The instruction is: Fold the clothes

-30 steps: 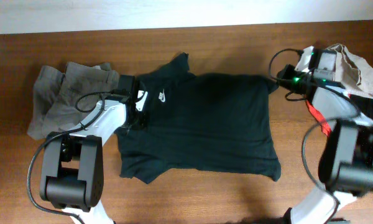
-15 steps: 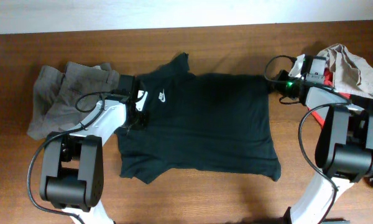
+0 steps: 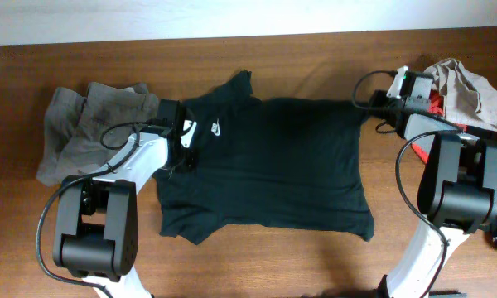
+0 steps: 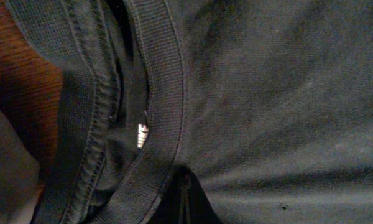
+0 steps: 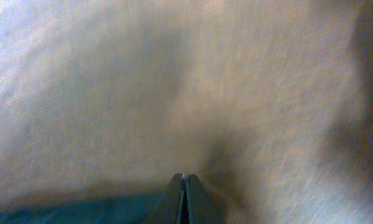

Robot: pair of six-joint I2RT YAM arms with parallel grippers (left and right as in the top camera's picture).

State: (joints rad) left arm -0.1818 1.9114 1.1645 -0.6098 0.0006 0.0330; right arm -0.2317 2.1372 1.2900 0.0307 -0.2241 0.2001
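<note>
The black T-shirt runs 9-to-3 o'clock, left tool pinching its collar at 9, right tool shut (grip unclear) by the 2 o'clock hem corner.

A robotics lab or workroom, seen from above: a bare dark-wood bench against a pale strip of wall. 2 white-and-black robot arms are mounted at its near edge, 1 left and 1 right. Black cables loop from them, and loose clothes lie between them.
</note>
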